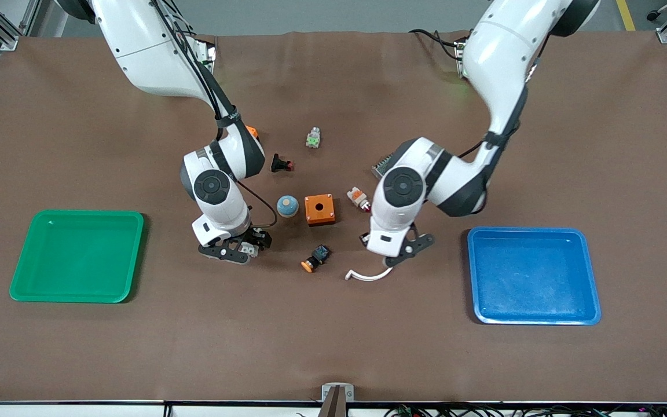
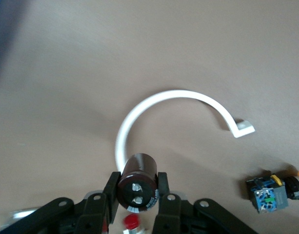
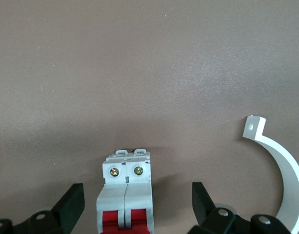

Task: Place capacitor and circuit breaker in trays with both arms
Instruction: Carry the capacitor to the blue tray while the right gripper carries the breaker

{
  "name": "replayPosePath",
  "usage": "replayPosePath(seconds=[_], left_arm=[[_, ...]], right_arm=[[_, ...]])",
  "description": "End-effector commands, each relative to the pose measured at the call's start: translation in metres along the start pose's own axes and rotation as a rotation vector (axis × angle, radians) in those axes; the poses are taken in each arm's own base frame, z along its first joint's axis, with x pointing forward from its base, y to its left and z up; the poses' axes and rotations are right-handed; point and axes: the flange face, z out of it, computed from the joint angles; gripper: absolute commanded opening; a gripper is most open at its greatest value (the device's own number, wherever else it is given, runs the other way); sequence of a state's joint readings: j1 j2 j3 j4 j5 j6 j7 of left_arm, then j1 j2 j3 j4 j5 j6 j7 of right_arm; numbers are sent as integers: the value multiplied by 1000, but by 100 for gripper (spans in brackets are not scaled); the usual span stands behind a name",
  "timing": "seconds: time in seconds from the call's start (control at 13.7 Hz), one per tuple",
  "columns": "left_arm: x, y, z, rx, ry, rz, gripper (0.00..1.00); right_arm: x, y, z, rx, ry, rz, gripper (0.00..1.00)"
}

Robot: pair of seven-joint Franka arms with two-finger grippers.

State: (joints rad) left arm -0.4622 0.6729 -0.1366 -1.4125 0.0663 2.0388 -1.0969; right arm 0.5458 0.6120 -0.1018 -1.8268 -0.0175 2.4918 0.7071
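Observation:
The capacitor (image 2: pixel 137 183), a small dark cylinder with two silver terminals on its end, sits between the fingers of my left gripper (image 2: pixel 137 192), which is shut on it well above the mat. In the front view that gripper (image 1: pixel 392 258) is beside the blue tray and the capacitor is hidden under the hand. The circuit breaker (image 3: pixel 125 195), white-grey with a red lever, lies on the mat between the spread fingers of my open right gripper (image 3: pixel 137 207). In the front view the breaker (image 1: pixel 247 249) shows under the right gripper (image 1: pixel 236 248), beside the green tray.
A green tray (image 1: pixel 79 215) lies at the right arm's end and a blue tray (image 1: pixel 524 233) at the left arm's end. A white curved strip (image 1: pixel 368 276) lies by the left gripper. An orange box (image 1: pixel 319 209), a blue-black part with orange cap (image 1: pixel 315 258) and other small parts lie mid-table.

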Motion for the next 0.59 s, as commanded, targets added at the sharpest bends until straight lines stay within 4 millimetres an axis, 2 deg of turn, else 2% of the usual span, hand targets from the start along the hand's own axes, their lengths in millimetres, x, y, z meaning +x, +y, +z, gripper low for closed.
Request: replayPosePath(seconds=[0.0,0.22,0.29,0.44,0.51], left_arm=[[41,-49,-40,34,-60,26,25],[112,-118,-60,61,-88,22,25],[136,-143,-59,64,-95,25,25],[176,-186,-57,63,-100,15,25],[194,-207,-53,61,-106,16,25]], right_arm=[[-3,-5,-1,-5,2,12,82],[-6,-8,-2,-5,-4,32,65],[-8,-10,-2,-4,-7,29,47],[-8,-10,-3,-11,-21,51,3],[-8,-10,-6,-10,-28,66,0]])
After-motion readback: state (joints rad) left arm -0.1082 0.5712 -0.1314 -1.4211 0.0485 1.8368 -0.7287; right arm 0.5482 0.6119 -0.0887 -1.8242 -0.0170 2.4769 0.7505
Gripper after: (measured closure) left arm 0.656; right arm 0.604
